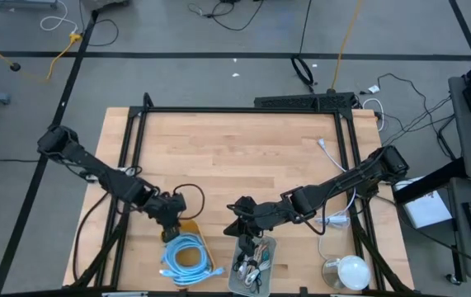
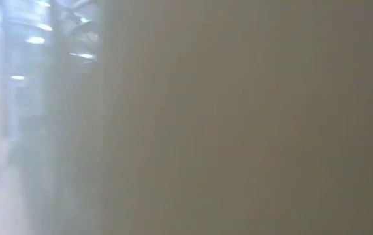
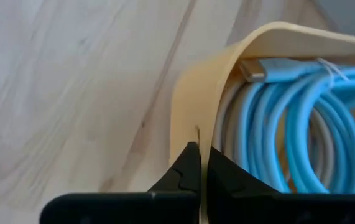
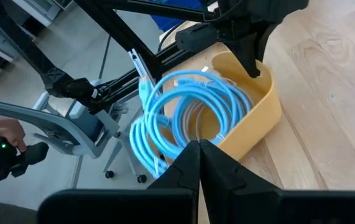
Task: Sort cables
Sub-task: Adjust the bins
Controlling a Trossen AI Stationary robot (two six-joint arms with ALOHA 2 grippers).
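High view: light-blue cables (image 1: 187, 256) coiled in yellow bin (image 1: 192, 228), thin bundles (image 1: 251, 262) in grey tray (image 1: 269, 247), apparently sorted by kind; left gripper (image 1: 171, 232) closed on bin's rim, right gripper (image 1: 241, 229) closed, empty, above tray.

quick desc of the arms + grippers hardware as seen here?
Two dark, slim, multi-joint arms. Left gripper and right gripper: each two matte black, wedge-shaped fingers tapering to points, on a black crossbar. No markings show.

grey floor (image 1: 219, 33) with black tape lines, loose cords, light wooden table (image 1: 243, 157), office chair (image 4: 71, 134)
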